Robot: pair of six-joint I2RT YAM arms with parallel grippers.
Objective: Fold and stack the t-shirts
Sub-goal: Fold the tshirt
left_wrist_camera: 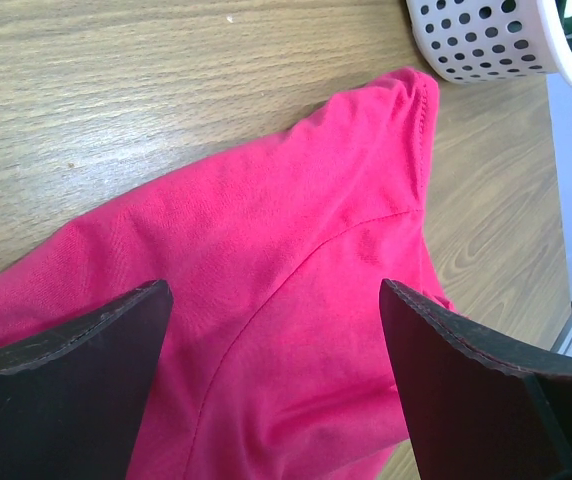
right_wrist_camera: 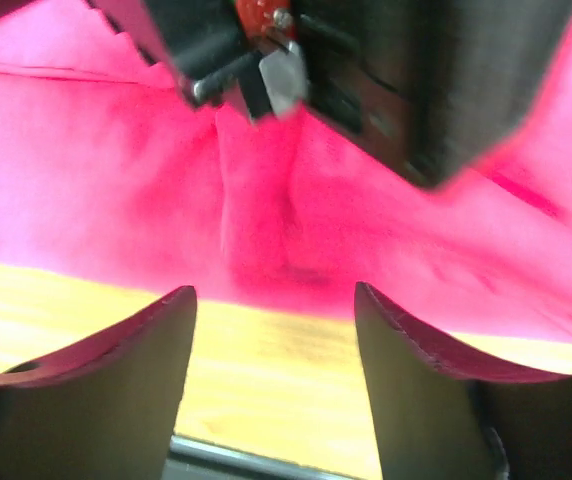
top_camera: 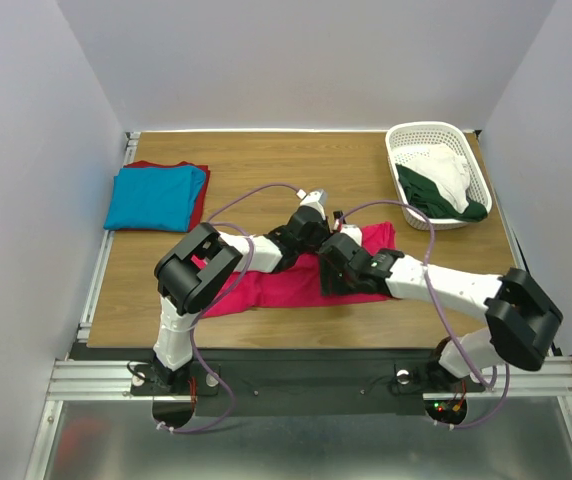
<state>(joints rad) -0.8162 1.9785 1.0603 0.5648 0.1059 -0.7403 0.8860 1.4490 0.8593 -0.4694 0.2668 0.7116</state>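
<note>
Left gripper (left_wrist_camera: 276, 300) spread over crimson-pink t-shirt (left_wrist_camera: 296, 200), right gripper (right_wrist_camera: 274, 300) spread at its blurred edge, white basket (left_wrist_camera: 486, 40) cropped

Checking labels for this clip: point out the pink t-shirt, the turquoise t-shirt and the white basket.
pink t-shirt (left_wrist_camera: 266, 210), left wrist view, cloth beside the sleeve seam.
turquoise t-shirt (top_camera: 151, 198), top external view, middle of the folded top.
white basket (top_camera: 424, 127), top external view, far rim.

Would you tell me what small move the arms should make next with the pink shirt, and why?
Probably lower both and pinch the pink shirt: the left gripper and right gripper hang open over its cloth, holding nothing, and it lies rumpled.
</note>
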